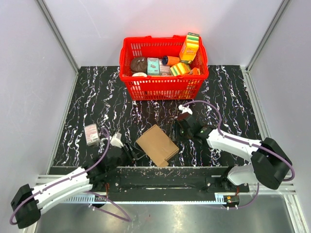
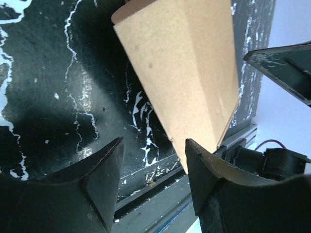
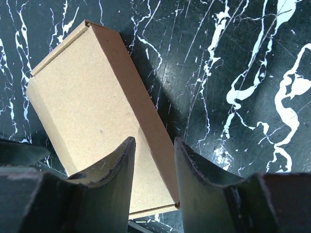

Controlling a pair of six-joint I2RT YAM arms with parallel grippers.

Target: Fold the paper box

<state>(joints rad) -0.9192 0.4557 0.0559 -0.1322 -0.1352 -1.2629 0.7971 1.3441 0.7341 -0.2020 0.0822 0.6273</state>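
We see the paper box [image 1: 157, 144] lying closed between our hands. The left gripper [image 2: 154, 160] is partly open and empty, a box corner just inside its fingertips. The right gripper [image 3: 154, 155] is half-open and empty, poised over the long edge, likely to brace it.

The paper box [image 1: 157, 144] (plain brown, folded shut) lies flat and askew on the table [image 1: 97, 107].

Brown paper box [image 1: 157, 144]; black, apparently marble-veined table [image 1: 97, 107].
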